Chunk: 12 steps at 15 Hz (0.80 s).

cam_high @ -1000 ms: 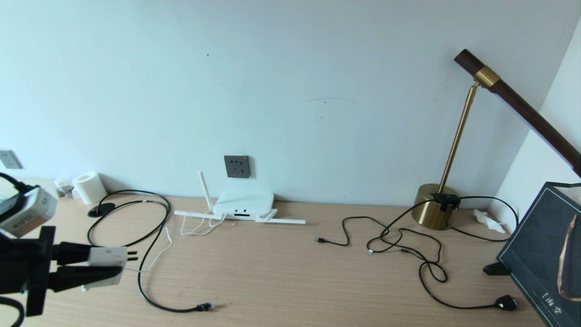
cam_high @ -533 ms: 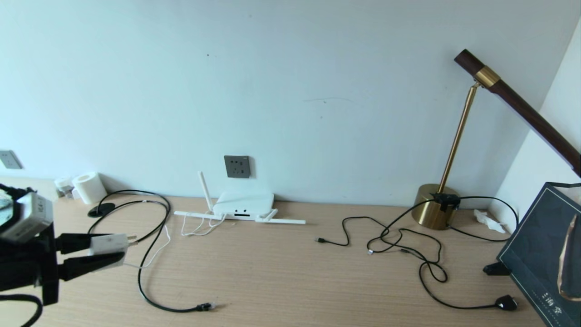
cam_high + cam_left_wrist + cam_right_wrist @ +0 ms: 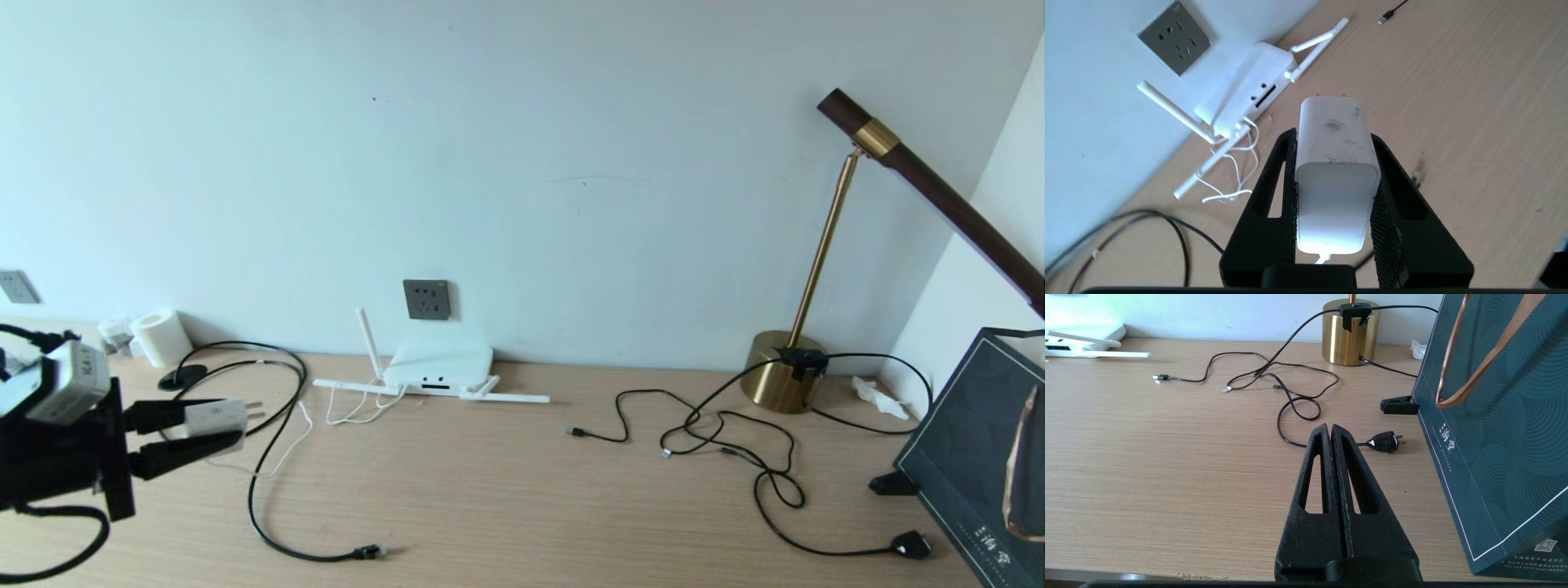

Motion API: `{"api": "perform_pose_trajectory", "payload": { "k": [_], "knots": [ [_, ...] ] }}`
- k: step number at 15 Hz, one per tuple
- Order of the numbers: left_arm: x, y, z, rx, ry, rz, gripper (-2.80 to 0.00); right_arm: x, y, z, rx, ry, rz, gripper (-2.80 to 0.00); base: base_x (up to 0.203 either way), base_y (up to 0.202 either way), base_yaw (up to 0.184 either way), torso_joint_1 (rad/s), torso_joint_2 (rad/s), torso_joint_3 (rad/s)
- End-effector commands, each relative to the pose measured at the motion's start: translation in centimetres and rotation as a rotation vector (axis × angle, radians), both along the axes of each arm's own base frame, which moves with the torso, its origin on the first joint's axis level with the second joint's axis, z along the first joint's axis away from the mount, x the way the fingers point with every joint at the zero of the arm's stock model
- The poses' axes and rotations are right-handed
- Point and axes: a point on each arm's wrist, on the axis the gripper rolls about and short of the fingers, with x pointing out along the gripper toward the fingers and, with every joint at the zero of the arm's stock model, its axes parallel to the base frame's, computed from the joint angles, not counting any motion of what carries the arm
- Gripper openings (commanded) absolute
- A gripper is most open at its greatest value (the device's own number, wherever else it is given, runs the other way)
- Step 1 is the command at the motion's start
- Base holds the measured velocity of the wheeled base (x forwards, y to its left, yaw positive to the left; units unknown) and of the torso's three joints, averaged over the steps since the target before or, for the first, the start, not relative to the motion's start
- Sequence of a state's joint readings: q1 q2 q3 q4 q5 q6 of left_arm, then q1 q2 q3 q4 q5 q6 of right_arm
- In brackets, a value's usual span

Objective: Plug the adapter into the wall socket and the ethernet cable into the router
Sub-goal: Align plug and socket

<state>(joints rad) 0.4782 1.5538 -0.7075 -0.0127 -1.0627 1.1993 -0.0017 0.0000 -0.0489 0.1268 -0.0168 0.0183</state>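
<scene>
My left gripper (image 3: 224,425) is shut on the white adapter (image 3: 214,418), held above the desk at the left with its prongs pointing to the right. In the left wrist view the adapter (image 3: 1333,163) fills the space between the black fingers (image 3: 1274,175), its thin cord trailing back. The dark grey wall socket (image 3: 426,299) (image 3: 1175,37) sits on the wall above the white router (image 3: 438,367) (image 3: 1245,87). The black ethernet cable (image 3: 269,482) loops on the desk, its clear clip tip (image 3: 371,551) near the front. My right gripper (image 3: 1331,430) rests shut and empty well above the desk.
A brass lamp (image 3: 788,376) stands at the back right with thin black cables (image 3: 718,433) and a chunky black plug (image 3: 910,543) before it. A dark paper bag (image 3: 980,457) stands at the right edge. A paper roll (image 3: 159,336) and a paler wall plate (image 3: 16,286) are far left.
My left gripper has carried the adapter toward the wall and the right, and the wrist has rolled so the prongs sit more level. The right arm has kept still.
</scene>
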Motion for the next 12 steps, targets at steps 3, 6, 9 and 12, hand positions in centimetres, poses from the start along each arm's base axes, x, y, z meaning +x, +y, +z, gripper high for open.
{"api": "perform_pose_trajectory", "payload": {
  "k": [3,6,9,12],
  "knots": [
    [1.8,0.1,-1.7,-0.015,-0.022,-0.054,-2.80,0.0,0.0,0.0,0.000,0.000,0.000,-2.80,0.000,0.000,0.000,0.000,0.00,0.000],
    [2.4,-1.1,-1.3,-0.026,-0.033,-0.094,-2.80,0.0,0.0,0.0,0.000,0.000,0.000,-2.80,0.000,0.000,0.000,0.000,0.00,0.000],
    [2.7,-0.9,-1.2,-0.030,-0.033,-0.079,-2.80,0.0,0.0,0.0,0.000,0.000,0.000,-2.80,0.000,0.000,0.000,0.000,0.00,0.000],
    [3.1,-0.7,-1.1,-0.044,0.004,-0.013,-2.80,0.0,0.0,0.0,0.000,0.000,0.000,-2.80,0.000,0.000,0.000,0.000,0.00,0.000]
  ]
}}
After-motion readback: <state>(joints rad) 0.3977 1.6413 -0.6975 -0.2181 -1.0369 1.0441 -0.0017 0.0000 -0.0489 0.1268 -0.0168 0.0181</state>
